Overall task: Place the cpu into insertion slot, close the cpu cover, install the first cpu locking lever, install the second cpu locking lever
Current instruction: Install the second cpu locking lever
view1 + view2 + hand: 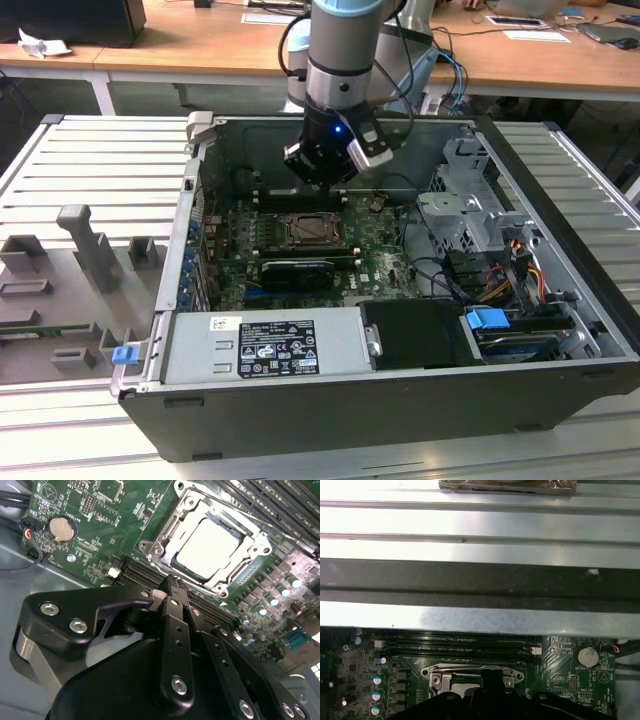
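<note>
The cpu (208,546) already sits in the insertion slot (231,526) with the cpu cover (161,540) lying closed over it, while the gripper (172,587), fingers pressed together and empty, hovers just beside the socket, seemingly poised for lever work.

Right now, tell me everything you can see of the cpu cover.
The cpu cover is a thin frame of shiny silver metal with a large square cut-out. In the second wrist view it lies flat, closed over the insertion slot, and the cpu shows pale silver-grey through the opening. Screw heads sit at its corners. It rests on the green circuit board, beside the long black memory slots. The hand hovers near its edge; no contact can be made out.
</note>
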